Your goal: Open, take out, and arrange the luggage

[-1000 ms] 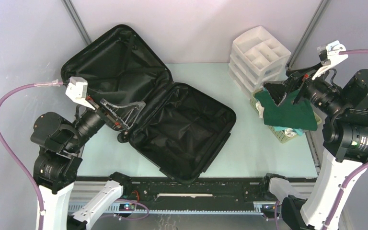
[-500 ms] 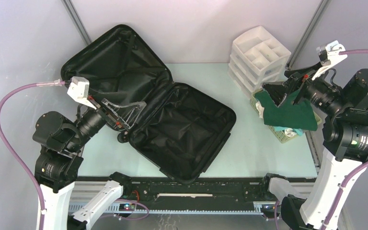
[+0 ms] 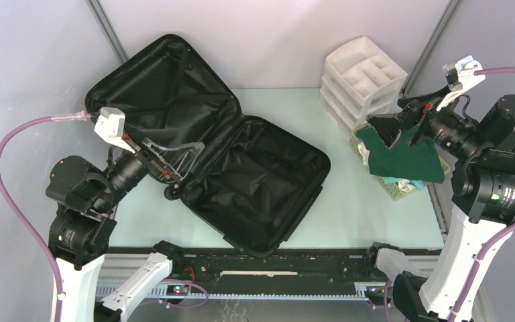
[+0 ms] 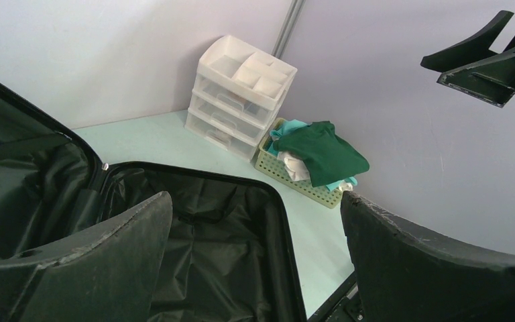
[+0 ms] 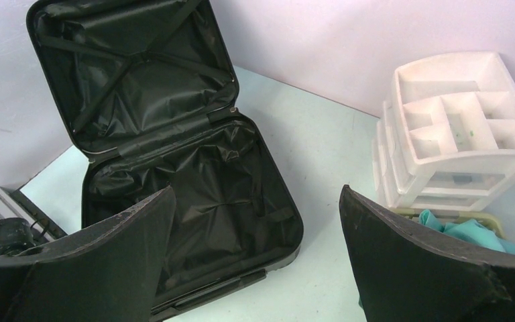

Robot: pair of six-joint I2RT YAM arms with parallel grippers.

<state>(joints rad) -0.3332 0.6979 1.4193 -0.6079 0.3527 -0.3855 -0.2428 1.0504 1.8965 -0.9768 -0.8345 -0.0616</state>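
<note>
Luggage [image 3: 241,181] lies open at mid-table, one shell flat with its lining up, the other propped against the back-left wall; both look empty. Its long axis, across both shells, runs from back left to front right, with the hinge crossing it. Opening and emptying seem done, so arranging looks like the step in hand: the next move likely calls for sorting the green cloth [image 3: 409,161] heaped on the basket [image 3: 394,191] beside the drawers [image 3: 362,74]. Left gripper [image 3: 189,161] hangs over the hinge's near end, jaws apart and empty; right gripper [image 3: 381,132], likewise apart and empty, hovers above the cloth.
</note>
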